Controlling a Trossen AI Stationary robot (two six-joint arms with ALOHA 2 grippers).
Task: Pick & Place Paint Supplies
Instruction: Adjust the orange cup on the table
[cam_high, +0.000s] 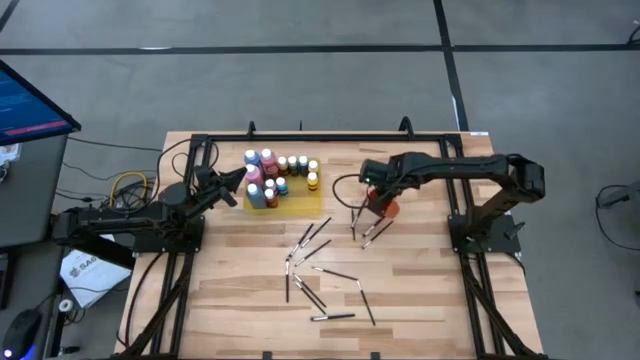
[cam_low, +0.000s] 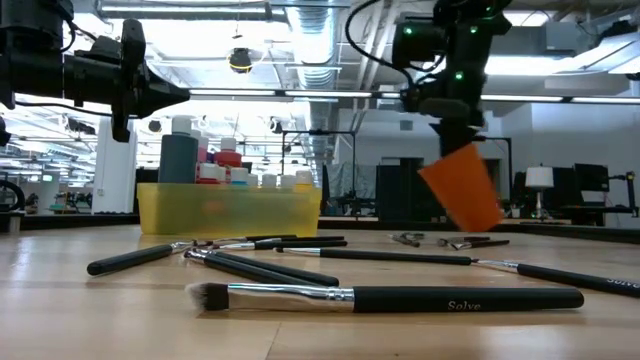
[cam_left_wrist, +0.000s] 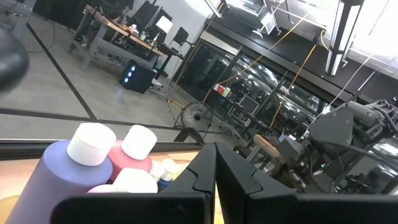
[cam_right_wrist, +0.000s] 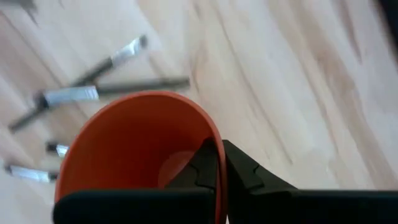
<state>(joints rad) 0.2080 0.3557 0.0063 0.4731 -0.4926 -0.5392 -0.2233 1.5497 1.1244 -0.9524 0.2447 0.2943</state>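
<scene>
Several paint bottles (cam_high: 270, 178) with pale caps stand in a yellow tray (cam_low: 230, 208) at the table's far left. In the left wrist view a purple bottle (cam_left_wrist: 59, 177) and a pink one (cam_left_wrist: 134, 155) are close. Dark brushes (cam_high: 318, 265) lie scattered flat on the wood; one lies nearest the low camera (cam_low: 400, 297). My left gripper (cam_high: 236, 184) is shut and hovers in the air just left of the bottles, touching nothing. My right gripper (cam_right_wrist: 219, 158) is shut on the small orange-red cup (cam_low: 462, 200), right of the tray. My right gripper holds the orange-red cup by its rim (cam_right_wrist: 211, 140), one finger inside the cup and one outside. The fingers come from above, pointing down. The cup hangs tilted below them (cam_low: 462, 200); whether its base still touches the table I cannot tell.
A few brushes (cam_high: 362, 230) lie right beside the cup, others spread toward the table's near middle (cam_high: 330, 300). A black frame (cam_high: 300, 135) runs along the table's edges. Bare wood (cam_high: 420, 290) lies at the near right and near left.
</scene>
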